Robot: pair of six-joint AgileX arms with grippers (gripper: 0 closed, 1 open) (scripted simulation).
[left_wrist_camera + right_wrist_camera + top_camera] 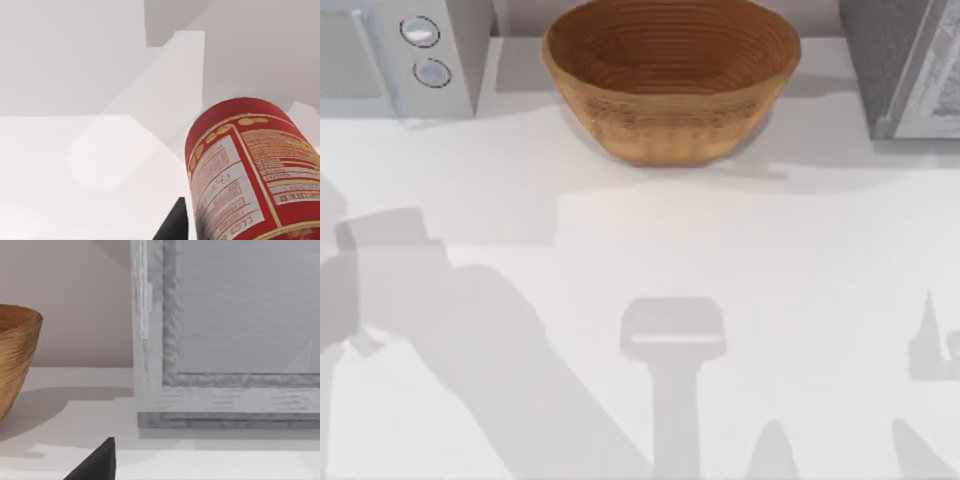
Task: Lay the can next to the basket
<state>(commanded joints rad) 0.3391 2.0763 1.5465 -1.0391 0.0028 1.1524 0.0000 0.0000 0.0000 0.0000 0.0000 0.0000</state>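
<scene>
The can (250, 175) is not yet laid down. The left wrist view shows it close to that arm's camera, above the table (800, 280), with one dark finger (172, 225) beside it. Judge it held by the left gripper; you cannot confirm finger contact. The basket (670, 80) stands far centre, empty. Placement beside it remains. You cannot tell the right gripper's state.

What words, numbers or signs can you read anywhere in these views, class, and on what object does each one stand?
None can be quoted.
Can, left wrist view: white label panels carry rows of small red print, too blurred to read.
Microwave, top view: two round knobs, no legible marks.
Basket: no writing.
Grey framed cabinet, right wrist view: no writing.
</scene>
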